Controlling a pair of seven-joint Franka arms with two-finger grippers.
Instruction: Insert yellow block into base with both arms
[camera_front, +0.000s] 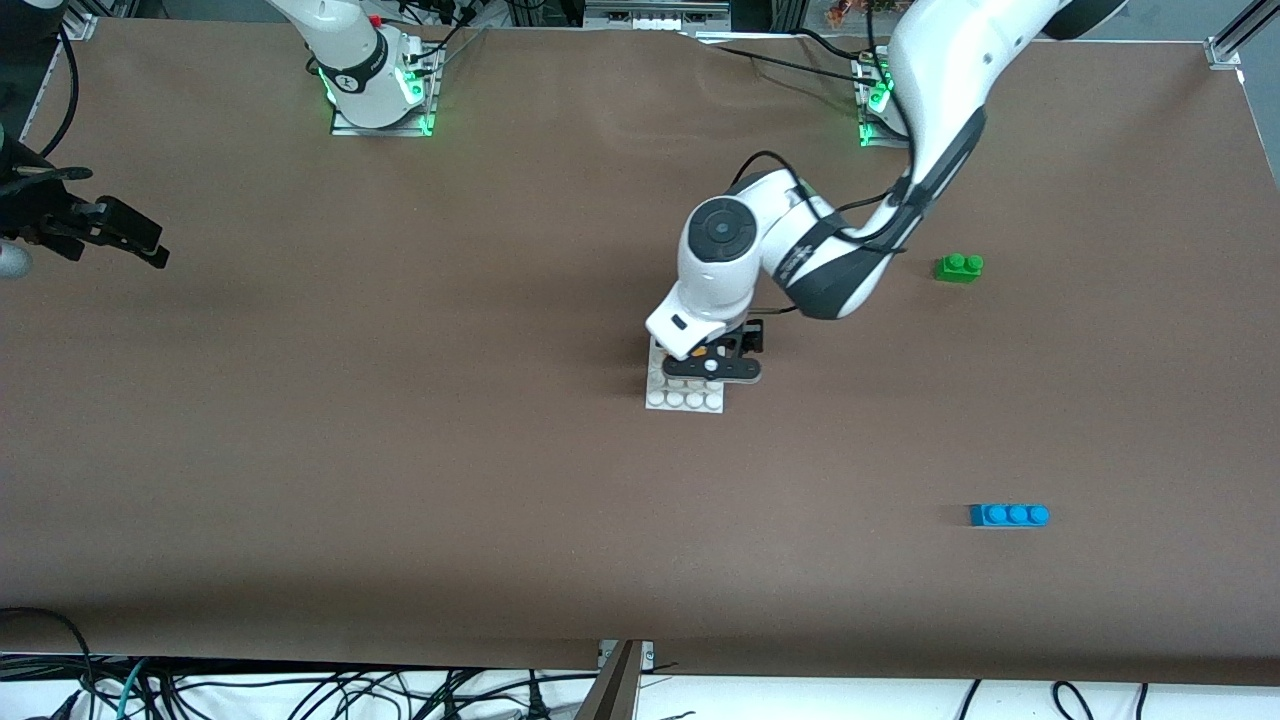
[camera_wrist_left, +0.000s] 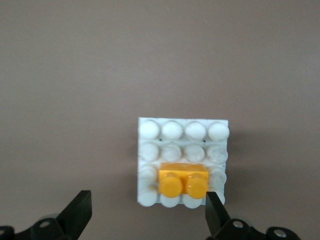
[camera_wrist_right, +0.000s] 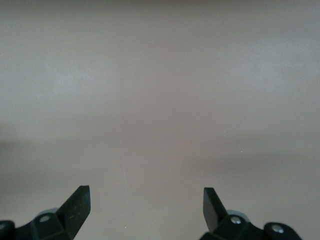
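Even, diffuse overhead light is cast on the brown worktop (camera_front: 400, 450); soft shadows are seen beneath the left arm (camera_front: 800, 260). Both wrist views are rendered slightly soft and hazy, with no glare.

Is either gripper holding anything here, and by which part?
Nothing is held. Left gripper open over yellow block seated on base; right gripper open, waiting.

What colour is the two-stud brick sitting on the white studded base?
Orange-yellow. The yellow block on the base shows best in the left wrist view.
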